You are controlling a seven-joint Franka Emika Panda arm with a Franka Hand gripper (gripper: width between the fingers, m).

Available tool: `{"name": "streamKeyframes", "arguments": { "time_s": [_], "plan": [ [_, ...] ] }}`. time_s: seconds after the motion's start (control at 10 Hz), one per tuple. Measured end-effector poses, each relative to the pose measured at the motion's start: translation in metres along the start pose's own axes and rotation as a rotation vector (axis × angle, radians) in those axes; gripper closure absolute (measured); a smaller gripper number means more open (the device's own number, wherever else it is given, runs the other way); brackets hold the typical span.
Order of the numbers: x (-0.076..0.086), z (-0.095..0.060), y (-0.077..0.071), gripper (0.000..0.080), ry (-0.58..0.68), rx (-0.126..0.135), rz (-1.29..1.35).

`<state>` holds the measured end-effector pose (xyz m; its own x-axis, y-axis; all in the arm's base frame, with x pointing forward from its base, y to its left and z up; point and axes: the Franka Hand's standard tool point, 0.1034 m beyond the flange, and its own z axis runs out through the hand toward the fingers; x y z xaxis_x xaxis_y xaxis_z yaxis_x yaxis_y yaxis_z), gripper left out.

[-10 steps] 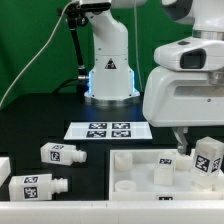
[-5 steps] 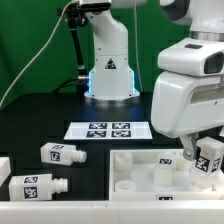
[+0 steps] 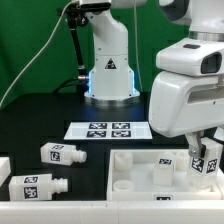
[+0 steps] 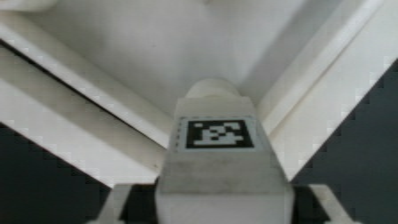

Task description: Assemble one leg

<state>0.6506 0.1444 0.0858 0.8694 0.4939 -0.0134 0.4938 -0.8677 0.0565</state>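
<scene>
My gripper (image 3: 203, 150) is shut on a leg (image 3: 209, 156), a chunky white block with a black-and-white tag, and holds it over the right part of the large white square panel (image 3: 140, 172). In the wrist view the leg (image 4: 219, 120) stands between my two fingers (image 4: 135, 206), with its tag facing the camera and the panel's raised rim (image 4: 89, 100) behind it. Whether the leg touches the panel I cannot tell.
Two more legs (image 3: 62, 153) (image 3: 38, 185) lie on the black table at the exterior view's left, with another white part (image 3: 4, 164) at the left edge. The marker board (image 3: 105, 129) lies behind the panel. The robot base (image 3: 107, 62) stands at the back.
My arm has turned the hand a little nearly in place, with the gripper now closed on the leg; in the last half second it has hardly moved.
</scene>
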Motion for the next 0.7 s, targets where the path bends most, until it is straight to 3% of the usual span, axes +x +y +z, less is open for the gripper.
{"name": "streamKeyframes", "arguments": {
  "time_s": [0.2, 0.4, 0.5, 0.6, 0.7],
  "plan": [
    [-0.004, 0.002, 0.010, 0.0515, 0.011, 0.015, 0.285],
    [-0.009, 0.003, 0.012, 0.0515, 0.070, 0.060, 0.767],
    [-0.008, 0.003, 0.008, 0.0515, 0.069, 0.065, 0.892],
    [-0.007, 0.003, 0.005, 0.0515, 0.064, 0.100, 1.083],
    [-0.005, 0.003, 0.000, 0.0515, 0.048, 0.109, 1.270]
  ]
}}
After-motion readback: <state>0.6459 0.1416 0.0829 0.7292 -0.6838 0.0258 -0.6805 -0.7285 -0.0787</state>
